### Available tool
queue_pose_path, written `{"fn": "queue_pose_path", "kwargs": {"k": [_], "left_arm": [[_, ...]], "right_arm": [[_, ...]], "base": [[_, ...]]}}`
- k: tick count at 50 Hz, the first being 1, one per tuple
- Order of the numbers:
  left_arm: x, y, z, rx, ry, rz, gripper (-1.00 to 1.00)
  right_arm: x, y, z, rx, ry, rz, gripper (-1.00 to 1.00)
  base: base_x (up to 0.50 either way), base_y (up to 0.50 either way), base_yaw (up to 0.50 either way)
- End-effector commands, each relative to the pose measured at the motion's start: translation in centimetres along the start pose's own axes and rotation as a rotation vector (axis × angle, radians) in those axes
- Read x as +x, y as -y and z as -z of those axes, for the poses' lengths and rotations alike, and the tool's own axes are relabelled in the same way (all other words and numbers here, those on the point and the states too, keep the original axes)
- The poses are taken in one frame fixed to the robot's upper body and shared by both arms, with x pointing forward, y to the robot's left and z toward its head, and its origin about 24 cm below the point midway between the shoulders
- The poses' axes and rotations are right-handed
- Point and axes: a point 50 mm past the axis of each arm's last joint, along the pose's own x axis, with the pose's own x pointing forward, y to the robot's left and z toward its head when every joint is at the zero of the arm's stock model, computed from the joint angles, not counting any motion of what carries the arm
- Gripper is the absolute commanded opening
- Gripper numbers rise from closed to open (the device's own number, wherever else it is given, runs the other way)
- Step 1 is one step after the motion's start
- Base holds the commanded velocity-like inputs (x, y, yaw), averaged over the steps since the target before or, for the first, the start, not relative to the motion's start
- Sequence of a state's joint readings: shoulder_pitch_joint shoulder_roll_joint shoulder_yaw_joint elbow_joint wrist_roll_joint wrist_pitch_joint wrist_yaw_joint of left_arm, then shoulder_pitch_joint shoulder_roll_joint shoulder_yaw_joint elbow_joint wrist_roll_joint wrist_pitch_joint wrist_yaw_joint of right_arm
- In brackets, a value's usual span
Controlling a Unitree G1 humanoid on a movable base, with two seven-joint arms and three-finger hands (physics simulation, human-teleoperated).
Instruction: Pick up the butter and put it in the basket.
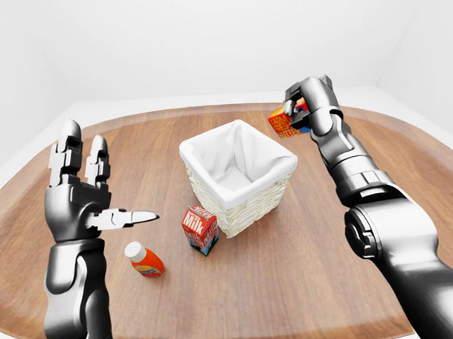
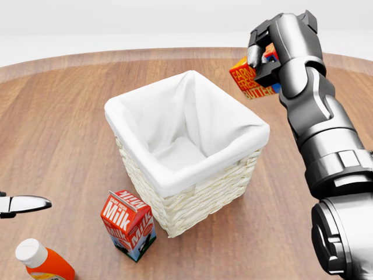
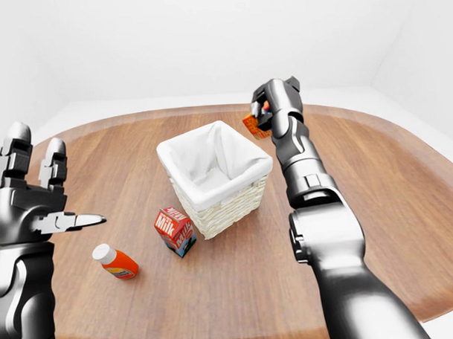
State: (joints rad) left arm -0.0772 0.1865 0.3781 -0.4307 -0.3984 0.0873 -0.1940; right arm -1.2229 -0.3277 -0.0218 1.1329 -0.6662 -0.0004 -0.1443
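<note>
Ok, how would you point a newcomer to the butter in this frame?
Start at the white-lined wicker basket mid-table. In the head view, look above its upper-right rim: the right hand grips a small box, the butter, in the air. Unlike the milk carton and orange bottle, it stands on nothing.

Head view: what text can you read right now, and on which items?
"Milk": red carton beside the basket.
"FARM FRESH BUTTER": butter box held in the right hand, partly covered by the fingers.
Orange bottle: no label text shows.
</note>
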Motion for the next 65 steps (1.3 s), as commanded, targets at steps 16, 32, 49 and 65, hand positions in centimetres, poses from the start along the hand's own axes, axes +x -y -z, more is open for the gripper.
{"fn": "queue_pose_path", "kwargs": {"k": [16,32,49,65], "left_arm": [[-0.7,-1.0,0.6,-0.036,-0.029,-0.019,1.00],[-1.4,-1.9,1.3,-0.049,-0.065,-0.044,1.00],[-2.8,-3.6,2.3,-0.078,-0.121,-0.094,1.00],[-3.9,-4.7,2.9,-0.081,-0.156,-0.128,1.00]], "right_arm": [[0.0,-1.3,-12.0,0.011,0.231,-0.075,-1.00],[-2.3,-7.9,-13.1,-0.021,0.281,-0.233,-1.00],[-3.9,-11.8,-10.6,-0.084,0.217,-0.304,-1.00],[-4.1,-12.4,-8.9,-0.128,0.168,-0.276,-1.00]], "base": [[0.00,0.00,0.00],[0.00,0.00,0.00],[0.00,0.00,0.00],[0.00,0.00,0.00]]}}
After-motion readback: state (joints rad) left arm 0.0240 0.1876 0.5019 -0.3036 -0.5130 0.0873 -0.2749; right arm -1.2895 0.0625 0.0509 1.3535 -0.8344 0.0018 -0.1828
